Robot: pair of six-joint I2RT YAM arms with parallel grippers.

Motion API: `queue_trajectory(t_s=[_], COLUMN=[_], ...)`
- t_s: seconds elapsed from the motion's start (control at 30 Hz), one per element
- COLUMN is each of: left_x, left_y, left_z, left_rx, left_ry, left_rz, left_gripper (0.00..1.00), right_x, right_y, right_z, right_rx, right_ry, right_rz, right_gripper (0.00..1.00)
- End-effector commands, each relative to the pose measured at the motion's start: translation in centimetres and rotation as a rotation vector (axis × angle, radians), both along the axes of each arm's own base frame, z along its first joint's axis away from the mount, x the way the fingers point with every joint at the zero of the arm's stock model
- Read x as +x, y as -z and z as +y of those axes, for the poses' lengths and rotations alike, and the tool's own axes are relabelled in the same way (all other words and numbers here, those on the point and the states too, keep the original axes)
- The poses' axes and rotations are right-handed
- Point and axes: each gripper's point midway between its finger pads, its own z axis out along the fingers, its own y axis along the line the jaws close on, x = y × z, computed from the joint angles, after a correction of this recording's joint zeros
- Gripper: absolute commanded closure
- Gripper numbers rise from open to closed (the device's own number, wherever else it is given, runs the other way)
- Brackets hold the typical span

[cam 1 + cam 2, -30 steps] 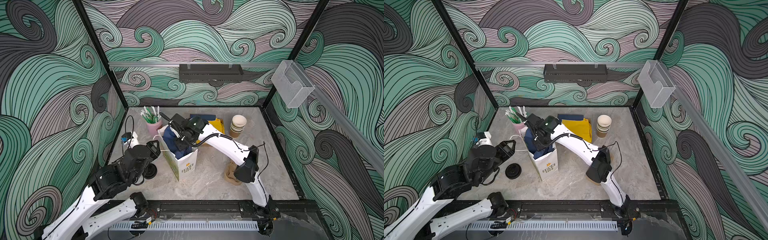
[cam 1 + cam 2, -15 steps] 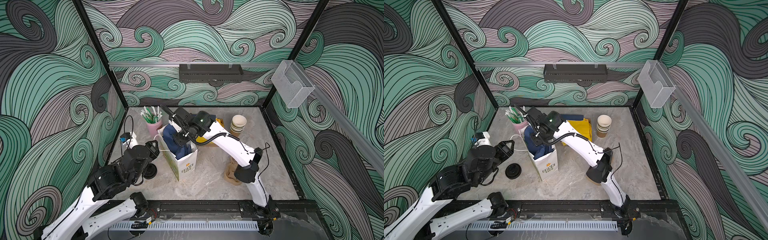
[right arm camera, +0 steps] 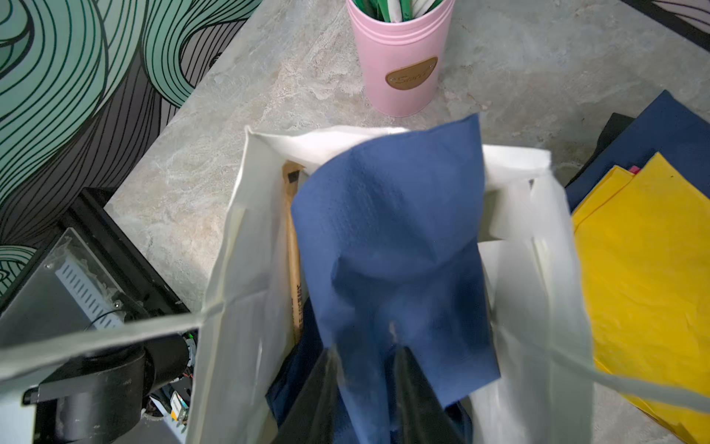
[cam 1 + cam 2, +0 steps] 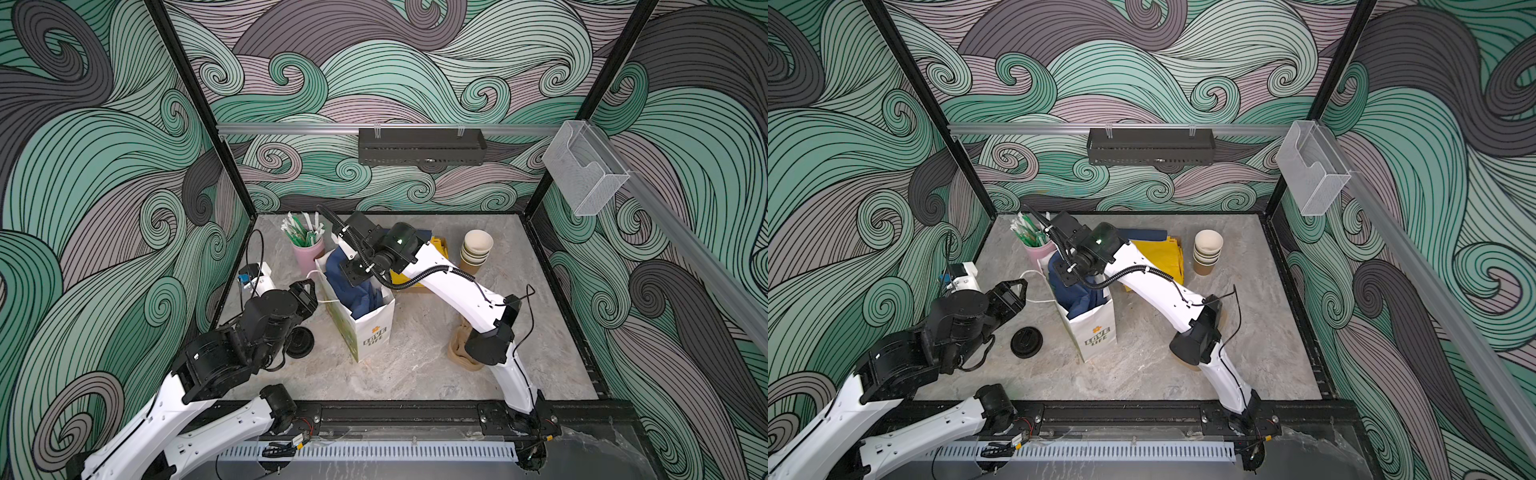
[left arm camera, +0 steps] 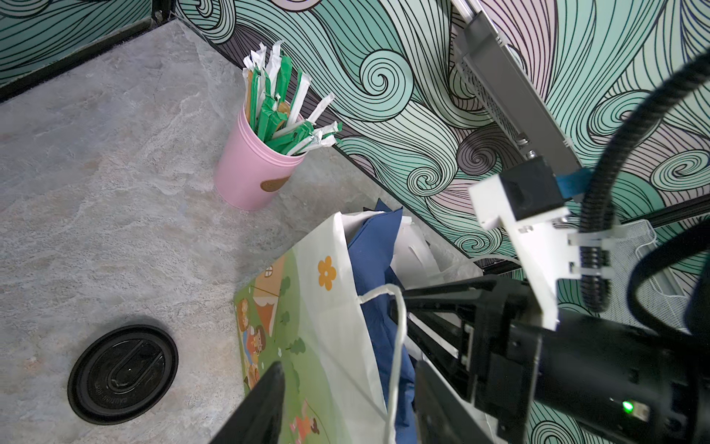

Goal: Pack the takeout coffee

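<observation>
Right gripper (image 3: 367, 369) over white paper bag (image 4: 370, 328), dark blue paper napkin (image 3: 392, 230) between jaws; grip unclear. Left gripper (image 5: 347, 369), jaws apart, astride bag handle. Lidded olive-green cups unseen, perhaps beneath napkin. Tuck napkin down gently, steady bag.

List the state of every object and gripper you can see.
paper bag: upright, mouth open.
blue napkin: sticking out of the bag.
right gripper: astride the napkin, grip unclear.
left gripper: open, bag handle between its jaws.
black lid: loose, lying flat.
pink canister: upright, holding wrapped sticks.
paper cup stack: upright, lidless.
yellow napkins: lying flat.
</observation>
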Motion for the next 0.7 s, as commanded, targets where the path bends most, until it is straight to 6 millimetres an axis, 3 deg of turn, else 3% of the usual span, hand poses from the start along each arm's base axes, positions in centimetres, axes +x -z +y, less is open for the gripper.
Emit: queue_trajectory(t_s=[0.0, 0.2, 0.33, 0.43, 0.53, 0.67], left_x=[-0.2, 0.1, 0.4, 0.7, 1.1, 1.8], left_y=[-1.3, -1.8, -2.7, -3.6, -4.5, -5.6], left_z=[1.0, 1.2, 1.4, 1.6, 1.7, 1.7], left_rx=[0.029, 0.058, 0.073, 0.099, 0.133, 0.17], left_ry=[-0.016, -0.029, -0.047, -0.06, -0.078, -0.104], left_rz=[-0.03, -0.043, -0.064, -0.08, -0.097, -0.118], left_gripper=[0.44, 0.44, 0.44, 0.44, 0.43, 0.41], right_x=[-0.1, -0.9, -0.9, -0.9, -1.2, -2.3], right_y=[2.0, 4.3, 3.1, 0.1, -4.5, -10.3], right_z=[1.0, 0.9, 0.8, 0.7, -0.1, -3.0], right_rx=[-0.038, -0.09, -0.07, -0.012, 0.07, 0.145], right_ry=[-0.017, -0.032, -0.029, -0.026, -0.022, -0.014], right_rz=[-0.003, 0.034, 0.017, -0.02, -0.074, -0.164], right_gripper=[0.8, 0.87, 0.83, 0.67, 0.57, 0.48])
